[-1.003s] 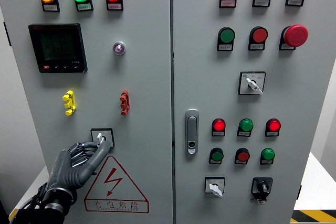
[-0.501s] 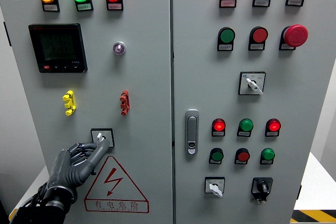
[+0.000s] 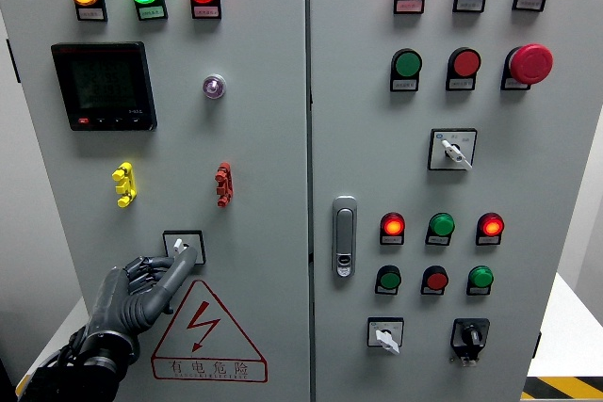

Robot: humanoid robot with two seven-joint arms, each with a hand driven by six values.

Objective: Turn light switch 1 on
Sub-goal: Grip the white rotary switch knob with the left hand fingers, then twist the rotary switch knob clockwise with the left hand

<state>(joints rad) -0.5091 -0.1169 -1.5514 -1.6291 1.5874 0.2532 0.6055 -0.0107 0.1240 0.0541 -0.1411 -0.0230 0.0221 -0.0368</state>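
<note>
Left hand (image 3: 141, 289) at 7 o'clock of panel, fingers curled narrow, extended fingertip touching rotary switch (image 3: 182, 249), holding nothing; contact step; next move needs knob twist, firm fingertip purchase

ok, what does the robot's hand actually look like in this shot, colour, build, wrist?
Only the left hand shows. It is a dark grey, metallic-looking humanoid hand with segmented, jointed fingers and a smooth moulded back. Below it the wrist is bulkier and black, with what look like dark cables or straps around it. No markings can be made out. The right hand is out of view.
</note>
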